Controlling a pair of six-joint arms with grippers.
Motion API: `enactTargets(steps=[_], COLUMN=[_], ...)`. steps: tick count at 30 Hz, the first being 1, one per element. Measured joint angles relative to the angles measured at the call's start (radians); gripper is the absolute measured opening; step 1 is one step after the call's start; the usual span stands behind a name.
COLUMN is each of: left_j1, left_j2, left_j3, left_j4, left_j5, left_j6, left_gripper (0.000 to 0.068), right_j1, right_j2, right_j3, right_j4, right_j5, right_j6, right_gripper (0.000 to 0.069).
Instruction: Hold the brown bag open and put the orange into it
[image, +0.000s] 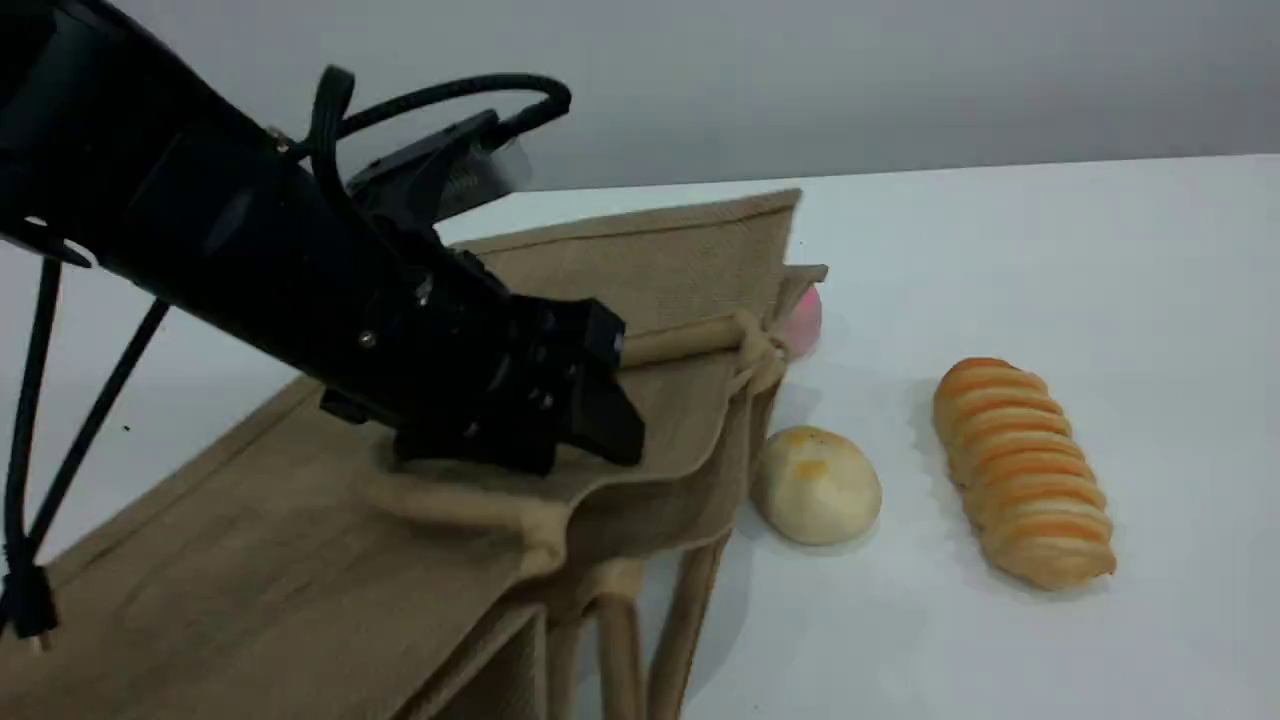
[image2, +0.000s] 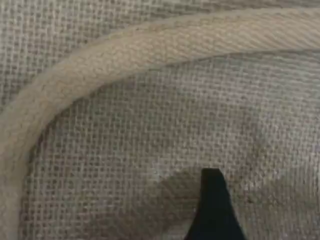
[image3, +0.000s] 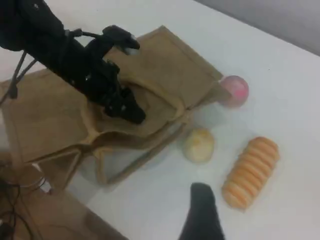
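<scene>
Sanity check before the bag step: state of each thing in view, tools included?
brown bag: lying rumpled on the table, mouth partly open.
left tool: open, over the bag's top panel near the mouth.
right tool: open, above the table, nothing in it.
pink ball: resting, partly hidden behind the bag's corner.
pale bun: resting by the bag's mouth, untouched.
striped loaf: lying apart from the bun.

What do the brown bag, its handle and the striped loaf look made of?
The brown bag looks like coarse matte jute or burlap: an open grid weave shows in the left wrist view. Its handle seems softer, tighter beige cotton rope or webbing, with fine diagonal ribs. The striped loaf is smooth and matte with very even ridges, perhaps foam or plastic.
</scene>
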Motion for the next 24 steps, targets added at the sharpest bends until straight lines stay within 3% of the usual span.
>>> enactTargets(steps=[7,10,24], left_j1=[-0.003,-0.003,-0.011], left_j2=[0.0,0.014,-0.027], left_j3=[0.0,0.0,-0.041], left_j4=[-0.263,-0.284,-0.28], left_j5=[0.075,0.077,0.121], left_j6=[0.28,0.335,0.349], left_gripper=[0.0453,0.0453,0.0453], right_j1=[0.0,0.0,0.0], right_j2=[0.0,0.0,0.0], right_j3=[0.0,0.0,0.0], right_j4=[0.002,0.003,-0.01], right_j5=[0.0,0.0,0.0], right_j6=[0.003,0.003,0.008], right_gripper=[0.0461,0.0461,0.0461])
